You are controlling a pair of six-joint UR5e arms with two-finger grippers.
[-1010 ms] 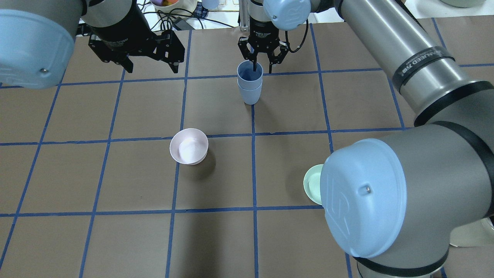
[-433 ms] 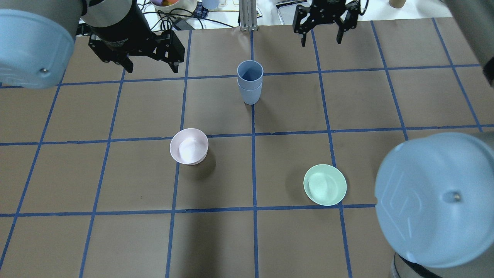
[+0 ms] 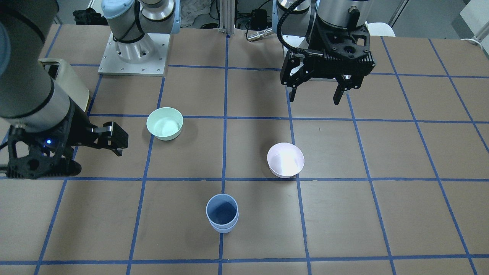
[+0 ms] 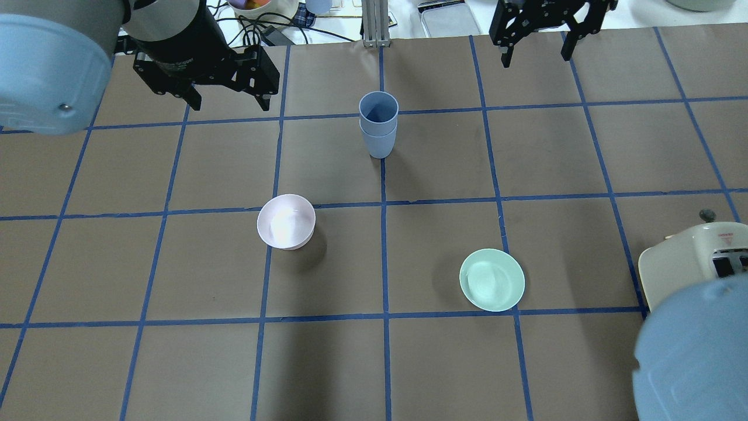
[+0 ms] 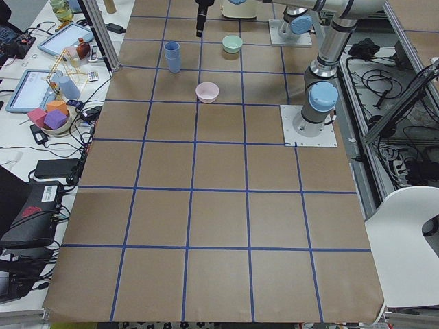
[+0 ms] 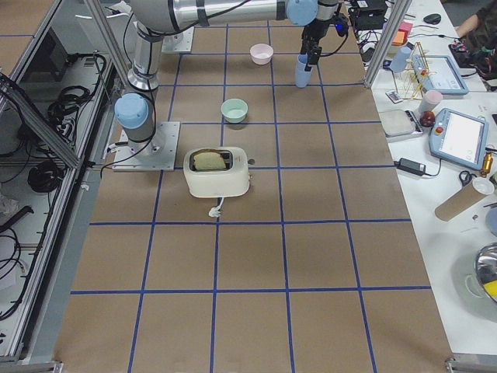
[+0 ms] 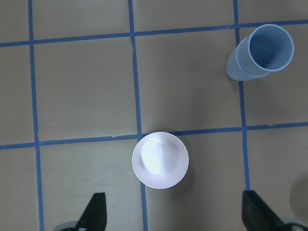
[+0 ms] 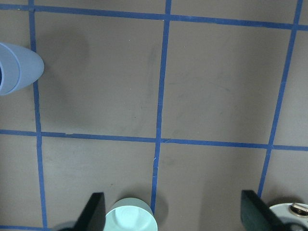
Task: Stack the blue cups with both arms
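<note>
The two blue cups stand nested, one inside the other, upright on the table at the far middle. They also show in the front view, the left wrist view and the right wrist view. My left gripper is open and empty, hovering to the left of the stack; in the front view it hangs above the table. My right gripper is open and empty, well right of the stack at the table's far edge, and shows in the front view too.
A pale pink bowl sits left of centre, below my left gripper in its wrist view. A mint-green bowl sits right of centre. A cream toaster stands at the right edge. Clutter lies beyond the far edge.
My right gripper has left the nested cups and moved up and to the right, open. Its elbow has swung aside, uncovering the green bowl and the toaster. The left arm has not moved.
</note>
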